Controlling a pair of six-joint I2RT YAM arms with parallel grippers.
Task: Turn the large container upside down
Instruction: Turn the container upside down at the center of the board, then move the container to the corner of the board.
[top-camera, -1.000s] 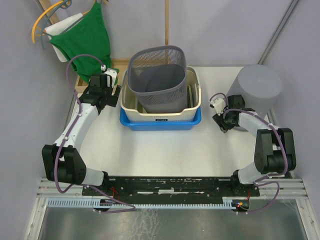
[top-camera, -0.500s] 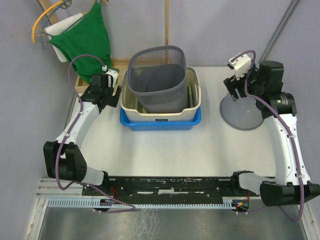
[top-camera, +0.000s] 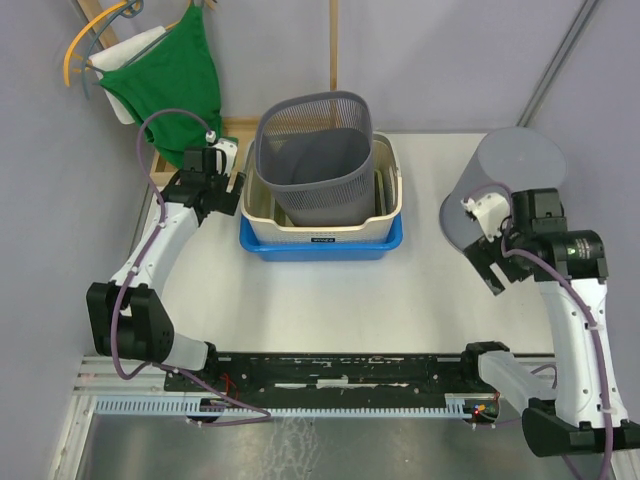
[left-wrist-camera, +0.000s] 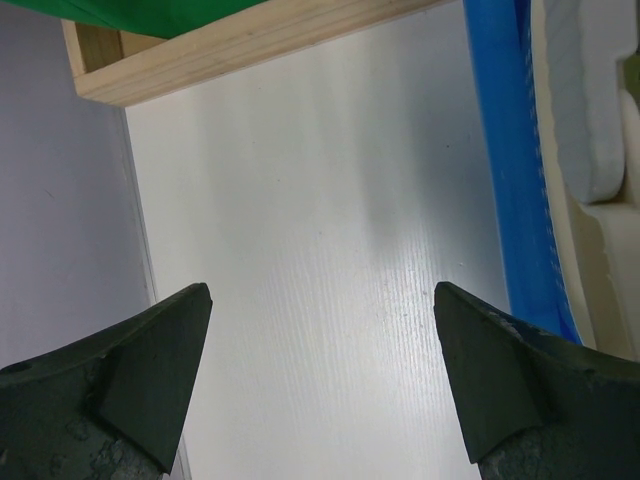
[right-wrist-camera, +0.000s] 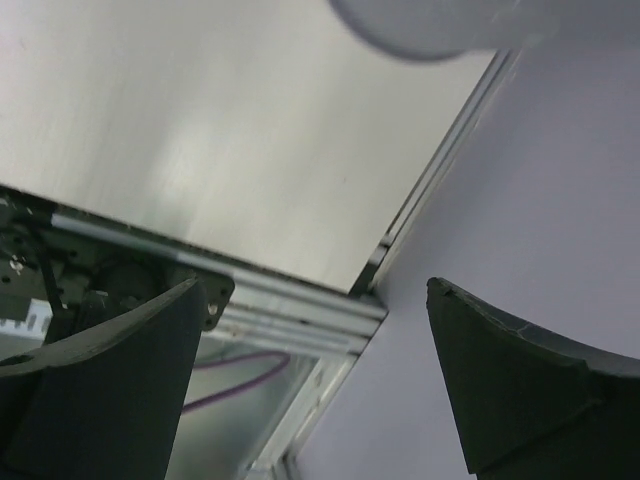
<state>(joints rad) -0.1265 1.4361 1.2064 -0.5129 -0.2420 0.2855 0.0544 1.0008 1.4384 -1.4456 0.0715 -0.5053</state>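
Container (top-camera: 512, 175) stands just beyond the wide-open right end effector (top-camera: 488, 268), ungripped

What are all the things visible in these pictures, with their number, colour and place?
Table: one, white, under everything.
Blue tub: one, table's far middle.
Cream tub: one, nested in the blue tub.
Mesh basket: one, grey, inside the cream tub.
Large container: one, grey, standing on end, right side.
Green cloth: one, hanging far left.
Wooden frame: one, light brown, far left edge.
Left end effector: one, black, open, empty, beside the blue tub.
Right end effector: one, black, open, empty, near the large container.
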